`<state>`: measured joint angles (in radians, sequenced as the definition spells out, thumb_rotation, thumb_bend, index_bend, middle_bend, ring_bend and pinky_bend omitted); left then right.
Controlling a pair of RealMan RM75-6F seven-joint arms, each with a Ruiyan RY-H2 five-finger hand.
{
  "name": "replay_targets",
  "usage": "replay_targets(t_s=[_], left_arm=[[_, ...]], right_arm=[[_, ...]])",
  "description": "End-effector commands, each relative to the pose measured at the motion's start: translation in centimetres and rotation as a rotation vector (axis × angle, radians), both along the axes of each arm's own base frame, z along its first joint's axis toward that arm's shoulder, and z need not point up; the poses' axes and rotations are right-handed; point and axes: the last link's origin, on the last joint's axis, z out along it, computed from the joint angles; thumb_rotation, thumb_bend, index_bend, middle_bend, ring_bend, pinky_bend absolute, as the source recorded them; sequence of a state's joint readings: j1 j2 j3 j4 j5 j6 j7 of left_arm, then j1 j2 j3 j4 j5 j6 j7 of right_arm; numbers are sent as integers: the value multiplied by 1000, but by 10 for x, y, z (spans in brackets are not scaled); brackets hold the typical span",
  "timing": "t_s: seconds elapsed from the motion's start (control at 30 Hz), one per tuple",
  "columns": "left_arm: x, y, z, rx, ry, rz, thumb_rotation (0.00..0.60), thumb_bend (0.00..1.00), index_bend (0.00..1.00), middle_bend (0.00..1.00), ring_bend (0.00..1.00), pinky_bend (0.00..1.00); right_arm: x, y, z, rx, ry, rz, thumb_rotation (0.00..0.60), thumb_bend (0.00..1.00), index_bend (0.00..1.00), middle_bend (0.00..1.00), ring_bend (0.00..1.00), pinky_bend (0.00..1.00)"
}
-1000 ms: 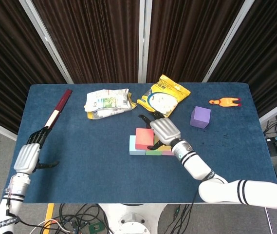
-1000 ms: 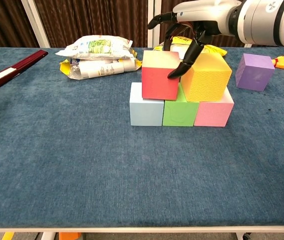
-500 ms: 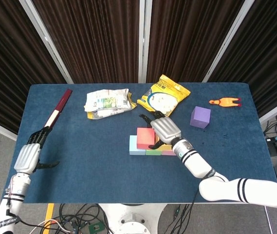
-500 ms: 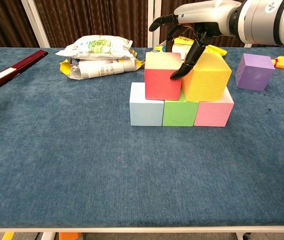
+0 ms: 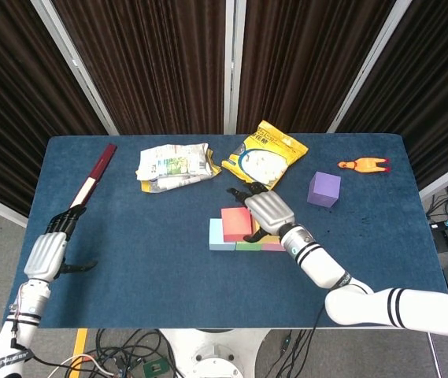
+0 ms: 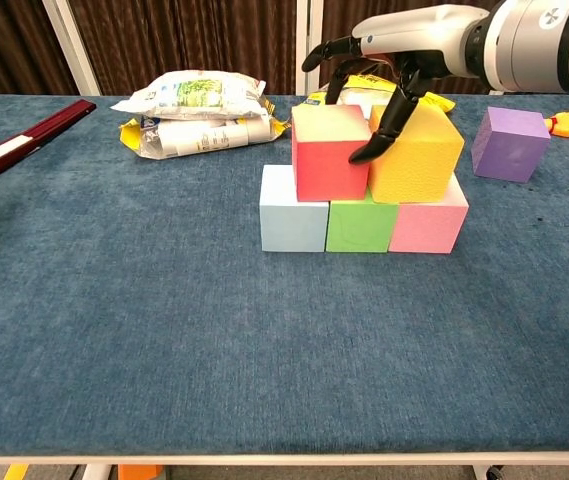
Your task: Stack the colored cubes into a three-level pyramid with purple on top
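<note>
Light blue (image 6: 292,222), green (image 6: 360,225) and pink (image 6: 427,225) cubes form a row on the blue table. On top of them sit a red cube (image 6: 329,155) and a yellow cube (image 6: 419,150), side by side. My right hand (image 6: 404,45) arches over these two, its thumb on the red cube's front right edge and its fingers behind it, opening to let go of the red cube (image 5: 235,222). The purple cube (image 6: 509,142) stands alone to the right of the stack. My left hand (image 5: 48,252) hovers over the table's left front part, fingers apart and holding nothing.
A red and white stick (image 5: 96,173) lies at the far left. Crumpled packets (image 5: 174,165) and a yellow snack bag (image 5: 264,153) lie behind the stack. An orange toy chicken (image 5: 363,164) is at the back right, beyond the purple cube.
The red cube has slid a little to the right with my right hand and now sits against the yellow cube. My left hand has not moved.
</note>
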<state>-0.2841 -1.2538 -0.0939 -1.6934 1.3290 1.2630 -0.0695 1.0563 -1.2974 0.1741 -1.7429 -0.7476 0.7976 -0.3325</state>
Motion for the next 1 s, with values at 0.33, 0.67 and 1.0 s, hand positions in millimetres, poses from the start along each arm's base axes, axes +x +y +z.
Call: replay_targets(t_s=[0.33,0.67,1.0], left_arm=[[1,0,1,0,-8,-2,600,93,19,0,0,6],[4,4,0,4,6,-10,600,94,19,0,0,7],[6,6,-6,-13,14,-10,600,94,19,0,0,7]], right_arm=[[-1,6,15,4,-67,-14,600,11,0,128,0,0],[-48,12,84,-166,-191,-114,600,0,0,100,0,0],[-119,2,91,-207,-122,-259,600,56,0,33,0,0]])
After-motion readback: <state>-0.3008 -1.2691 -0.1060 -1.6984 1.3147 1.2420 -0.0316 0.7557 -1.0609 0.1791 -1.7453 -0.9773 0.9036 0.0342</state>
